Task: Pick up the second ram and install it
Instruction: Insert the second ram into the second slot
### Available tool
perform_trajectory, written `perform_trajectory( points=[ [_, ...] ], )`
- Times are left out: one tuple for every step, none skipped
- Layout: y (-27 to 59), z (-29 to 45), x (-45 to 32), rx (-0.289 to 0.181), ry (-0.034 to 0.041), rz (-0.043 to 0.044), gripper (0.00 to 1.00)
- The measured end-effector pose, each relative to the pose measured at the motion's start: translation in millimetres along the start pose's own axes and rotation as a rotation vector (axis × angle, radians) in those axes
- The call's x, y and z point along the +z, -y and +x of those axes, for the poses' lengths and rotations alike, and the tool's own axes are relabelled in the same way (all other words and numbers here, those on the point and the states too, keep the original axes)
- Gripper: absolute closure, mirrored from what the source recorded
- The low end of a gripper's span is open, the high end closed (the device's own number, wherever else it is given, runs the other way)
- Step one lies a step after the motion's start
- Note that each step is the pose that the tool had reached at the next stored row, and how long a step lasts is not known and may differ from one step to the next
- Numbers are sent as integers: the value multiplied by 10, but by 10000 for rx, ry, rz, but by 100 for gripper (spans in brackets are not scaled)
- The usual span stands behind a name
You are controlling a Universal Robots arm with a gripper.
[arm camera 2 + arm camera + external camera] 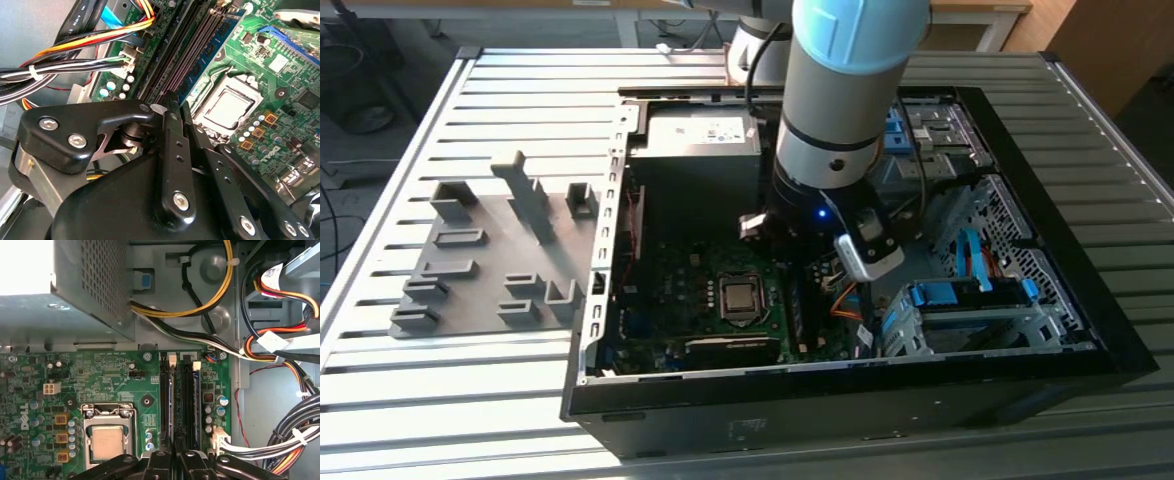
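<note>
The second ram (170, 395), a thin blue-teal stick, stands on edge in a black memory slot on the green motherboard (110, 375). In the second wrist view the second ram (207, 55) runs along the slot straight into my fingers. My gripper (175, 452) is shut on its near end, with the black fingers (170, 145) pressed close on either side of the stick. My gripper (178, 100) is low over the board, beside the processor socket (227, 107). In the exterior view my arm (834, 170) reaches down into the open computer case (1067, 330).
The grey power supply (85, 290) is close beyond the slots. Cable bundles (280, 350) crowd the side away from the socket. Another thin blue edge (199, 390) lines the neighbouring slot. Grey holder blocks (494, 260) sit outside the case; blue drive brackets (961, 295) are inside.
</note>
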State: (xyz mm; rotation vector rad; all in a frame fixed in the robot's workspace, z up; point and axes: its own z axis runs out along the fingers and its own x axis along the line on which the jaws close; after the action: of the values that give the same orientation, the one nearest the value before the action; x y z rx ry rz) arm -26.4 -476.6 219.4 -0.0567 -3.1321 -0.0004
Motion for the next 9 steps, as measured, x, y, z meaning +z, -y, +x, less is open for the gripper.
perform_trajectory(
  points=[
    [-1,0,9,-1,0,-13,86],
    [0,0,14,0,-1,-24,86],
    [0,0,18,-1,-1,-32,86],
    [0,0,19,0,-2,-34,86],
    [0,-2,19,1,-3,-34,86],
    [-1,-6,19,6,-16,-35,86],
    [-1,-10,20,17,-38,-36,86],
    [-1,-14,20,33,-51,-36,86],
    [-1,-15,20,50,-53,-35,86]
  ],
)
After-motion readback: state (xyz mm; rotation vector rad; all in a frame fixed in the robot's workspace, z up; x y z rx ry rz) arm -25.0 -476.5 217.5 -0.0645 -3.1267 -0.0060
